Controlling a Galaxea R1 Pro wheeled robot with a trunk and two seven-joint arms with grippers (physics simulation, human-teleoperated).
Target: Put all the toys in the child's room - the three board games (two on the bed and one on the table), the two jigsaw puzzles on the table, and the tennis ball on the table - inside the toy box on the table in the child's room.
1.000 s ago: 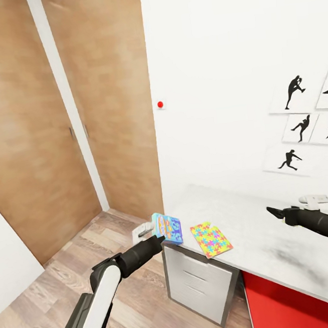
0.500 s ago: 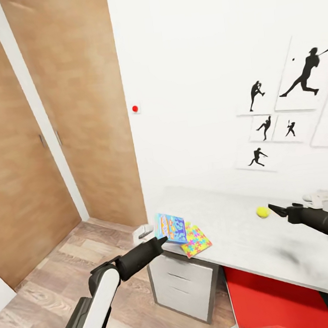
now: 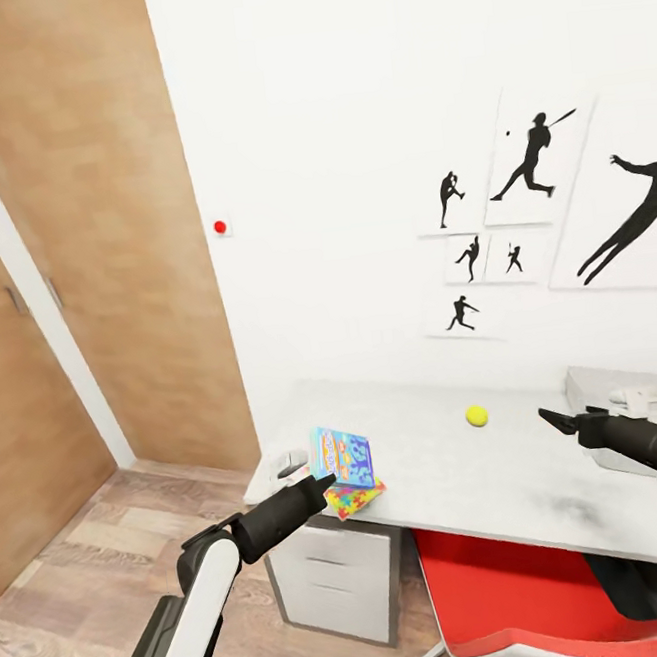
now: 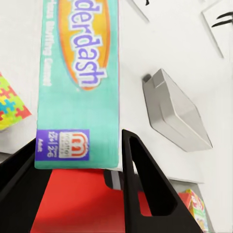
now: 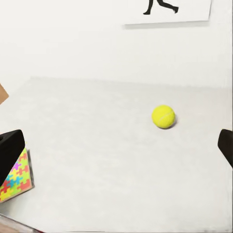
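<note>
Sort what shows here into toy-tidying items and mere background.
Job items: blue board game held in the left gripper; jigsaw puzzle on the table; tennis ball; toy box at the table's far end.

Background: silhouette wall pictures, red chair, wooden doors, white drawers, right gripper, open and empty.
</note>
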